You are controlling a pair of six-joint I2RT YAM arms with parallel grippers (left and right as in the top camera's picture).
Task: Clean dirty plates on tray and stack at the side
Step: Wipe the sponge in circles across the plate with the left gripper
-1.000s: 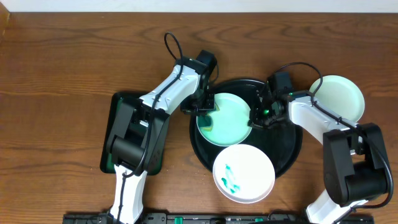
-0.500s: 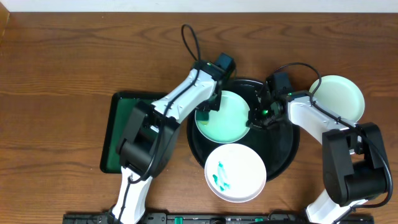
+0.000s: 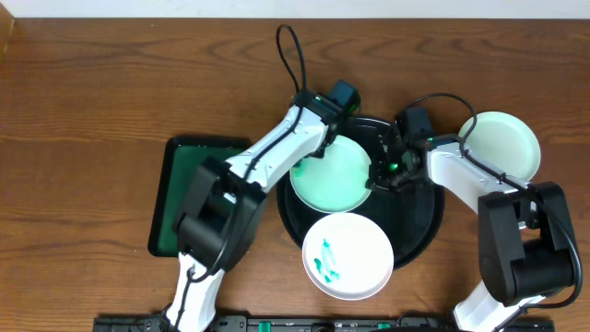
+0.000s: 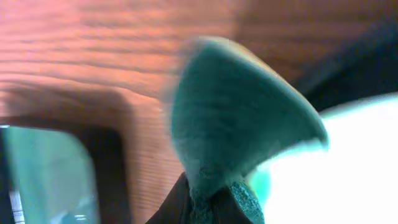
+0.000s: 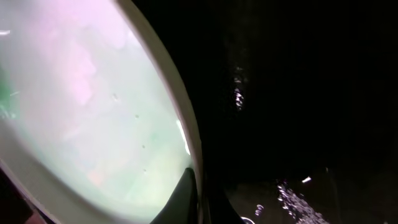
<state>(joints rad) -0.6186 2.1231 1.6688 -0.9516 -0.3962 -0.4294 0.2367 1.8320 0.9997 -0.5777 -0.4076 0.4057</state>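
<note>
Rim-hold suits the mint plate (image 3: 336, 184), centre frame on the tray (image 3: 419, 219): likely stiff, light, slick and breakable, it seems pinched at its right edge by the right claw (image 3: 378, 173), while the left claw (image 3: 316, 152) clenches a sponge (image 4: 239, 118).

Three plates, one glossy black tray (image 3: 417, 217).
The mint plate (image 3: 334, 180) lies in the round tray's rear half, its right rim pinched by the right hand (image 3: 374, 179). The smeared plate (image 3: 348, 256), white with teal streaks left of centre, overhangs the tray's front rim. The clean plate (image 3: 501, 146) sits on the counter (image 3: 92, 92), just beside the tray's right.
</note>
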